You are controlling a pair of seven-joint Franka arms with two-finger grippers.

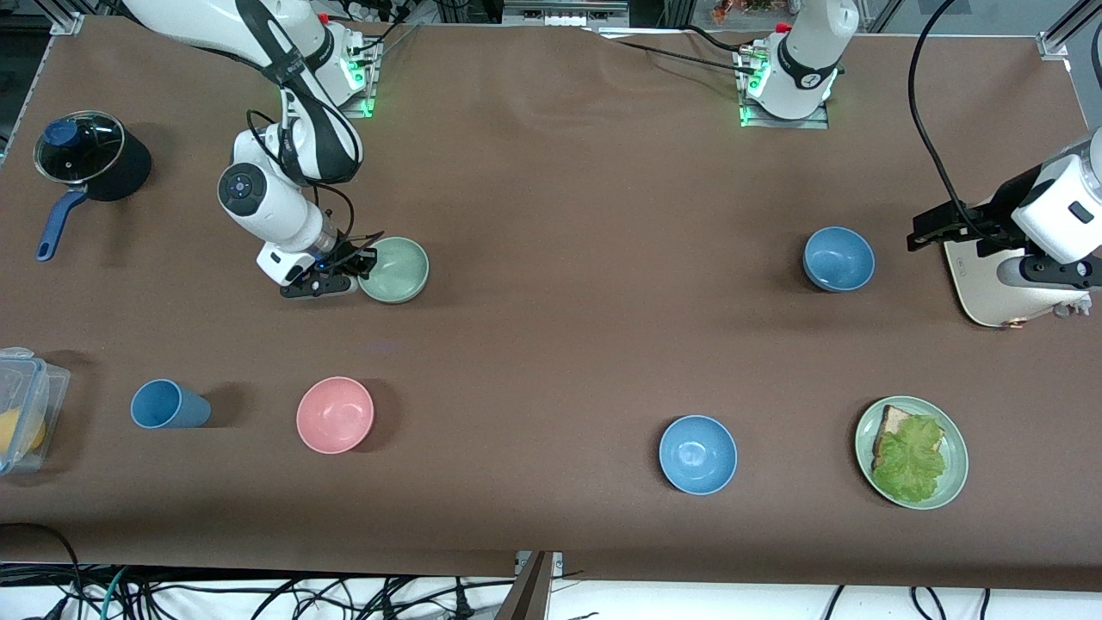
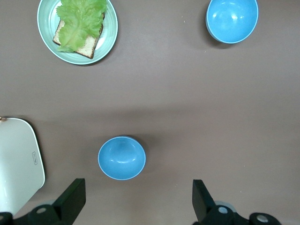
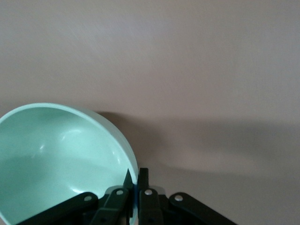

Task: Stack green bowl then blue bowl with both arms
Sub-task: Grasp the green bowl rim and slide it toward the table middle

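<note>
The right gripper [image 1: 355,269] pinches the rim of the small matte sage-green bowl [image 1: 395,269] on the brown desk [image 1: 585,215], ready for lifting, while the left gripper [image 2: 136,202] waits spread above the duller steel-blue bowl [image 1: 838,258].

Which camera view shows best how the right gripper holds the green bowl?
The right wrist view: the right gripper is shut on the green bowl rim. The front view shows it smaller; the left wrist view shows neither.

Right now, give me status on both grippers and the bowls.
Right gripper shut on green bowl rim. Left gripper open, above blue bowl. Nothing in the way.
</note>
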